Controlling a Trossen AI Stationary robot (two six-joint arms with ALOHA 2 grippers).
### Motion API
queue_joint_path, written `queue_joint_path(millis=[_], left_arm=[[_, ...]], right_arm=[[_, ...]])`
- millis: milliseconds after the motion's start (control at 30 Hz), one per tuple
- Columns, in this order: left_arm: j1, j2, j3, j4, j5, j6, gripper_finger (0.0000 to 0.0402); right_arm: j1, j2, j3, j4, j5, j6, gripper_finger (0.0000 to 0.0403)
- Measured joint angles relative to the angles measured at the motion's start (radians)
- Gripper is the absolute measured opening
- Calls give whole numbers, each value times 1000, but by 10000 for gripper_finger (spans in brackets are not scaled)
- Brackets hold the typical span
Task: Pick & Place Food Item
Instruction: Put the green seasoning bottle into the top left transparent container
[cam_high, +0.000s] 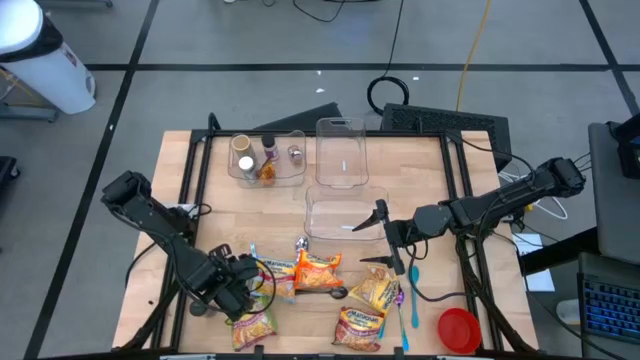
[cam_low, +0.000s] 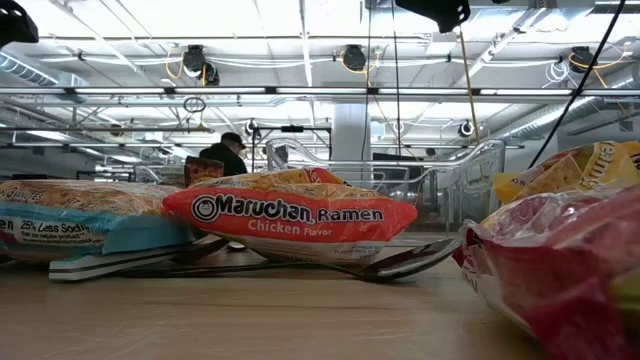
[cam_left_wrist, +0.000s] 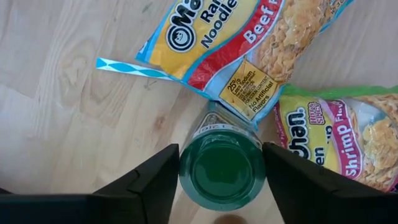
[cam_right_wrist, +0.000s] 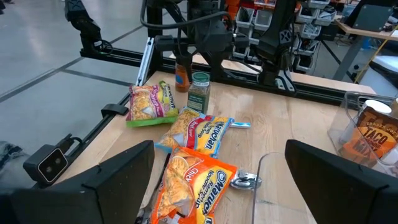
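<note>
L gripper (cam_left_wrist: 221, 177) sits over a green-lidded jar (cam_left_wrist: 222, 171), fingers (cam_left_wrist: 146, 183) spread either side of the lid, no gap showing either side; can't tell if they touch. Beef ramen pack (cam_left_wrist: 249, 43) just beyond jar, shrimp pack (cam_left_wrist: 339, 140) beside it. R gripper (cam_high: 385, 238) spread wide, empty, near a clear bin (cam_high: 345, 215); chicken pack (cam_high: 318, 270) just below it on the table (cam_high: 200, 200).

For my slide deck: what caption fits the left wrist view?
Left gripper straddles a green-lidded jar beside beef ramen and shrimp ramen packets.
</note>
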Motion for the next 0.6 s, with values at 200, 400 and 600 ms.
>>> queue_joint_path(millis=[200, 400, 600], left_arm=[[0, -1, 1, 0, -2, -4, 199], [6, -1, 1, -16, -7, -26, 199], [66, -13, 19, -153, -36, -78, 199]], right_arm=[[0, 0, 0, 0, 0, 0, 357], [0, 0, 0, 0, 0, 0, 357], [0, 0, 0, 0, 0, -3, 357]])
